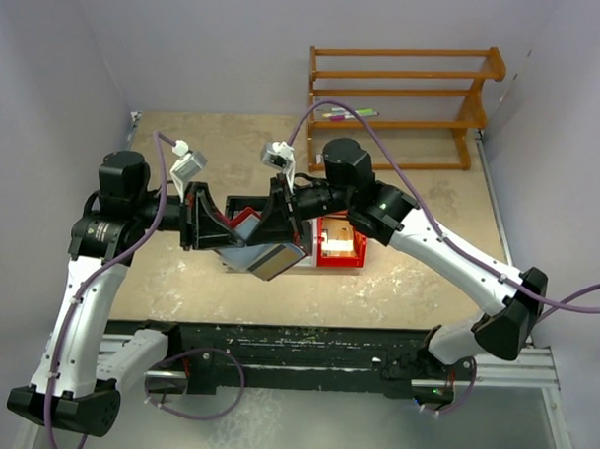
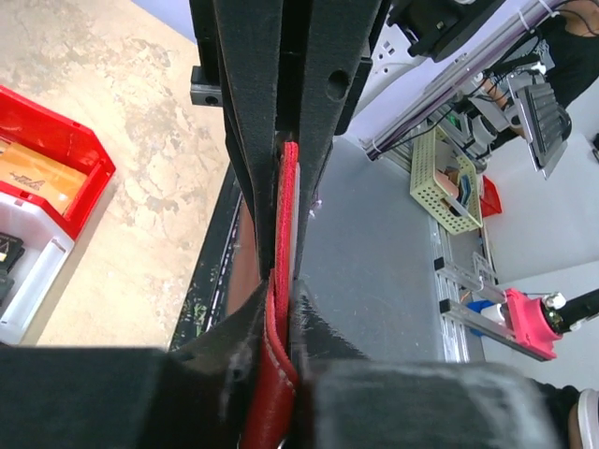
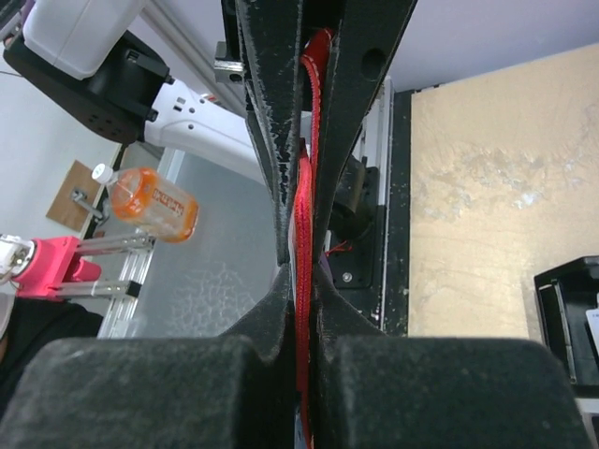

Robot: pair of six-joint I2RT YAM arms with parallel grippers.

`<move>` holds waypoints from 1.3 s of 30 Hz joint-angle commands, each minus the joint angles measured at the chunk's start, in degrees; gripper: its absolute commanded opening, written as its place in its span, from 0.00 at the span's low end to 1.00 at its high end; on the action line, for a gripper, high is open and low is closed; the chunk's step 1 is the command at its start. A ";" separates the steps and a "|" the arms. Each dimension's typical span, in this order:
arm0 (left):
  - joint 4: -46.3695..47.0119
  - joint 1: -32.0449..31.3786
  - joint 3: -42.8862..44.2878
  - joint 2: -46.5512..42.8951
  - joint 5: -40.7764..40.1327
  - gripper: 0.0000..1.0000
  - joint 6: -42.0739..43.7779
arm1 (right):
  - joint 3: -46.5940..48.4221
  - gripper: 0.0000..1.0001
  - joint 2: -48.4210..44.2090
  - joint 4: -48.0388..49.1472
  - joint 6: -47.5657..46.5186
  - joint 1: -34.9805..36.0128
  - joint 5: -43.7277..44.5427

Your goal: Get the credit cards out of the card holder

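The card holder [image 1: 242, 252], maroon with blue-grey sleeves, hangs spread open above the table between both grippers. A tan credit card [image 1: 273, 262] shows in its lower sleeve. My left gripper [image 1: 203, 224] is shut on the holder's left edge. In the left wrist view the red edge [image 2: 286, 192] is pinched between the left gripper's [image 2: 281, 290] jaws. My right gripper [image 1: 278, 219] is shut on the opposite edge. The right wrist view shows that red edge [image 3: 303, 210] clamped in the right gripper [image 3: 301, 273]. Another tan card [image 1: 340, 236] lies in the red bin.
The red bin [image 1: 354, 257] stands on the table just right of the holder, also in the left wrist view as the red bin [image 2: 65, 150]. A black box [image 3: 567, 318] sits behind the holder. A wooden rack [image 1: 403, 108] stands at the back right.
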 commanded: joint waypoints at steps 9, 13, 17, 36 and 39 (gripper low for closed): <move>1.26 0.02 4.45 -3.13 1.13 0.98 2.54 | -9.70 0.00 -12.74 21.38 14.17 -3.27 8.92; 18.10 0.02 -3.23 -8.48 -3.58 0.95 -13.70 | -18.75 0.00 -16.27 43.56 27.58 -3.12 22.04; 32.49 0.02 -10.69 -12.42 -7.60 0.90 -26.57 | -24.49 0.00 -15.74 55.31 35.84 -0.71 30.69; 18.44 0.02 -9.67 -16.60 -24.19 0.76 -9.71 | -29.12 0.00 -11.25 69.14 42.29 7.03 42.12; 15.06 0.02 -8.57 -17.61 -29.78 0.81 -4.76 | -28.15 0.00 -11.36 66.05 41.53 7.02 40.84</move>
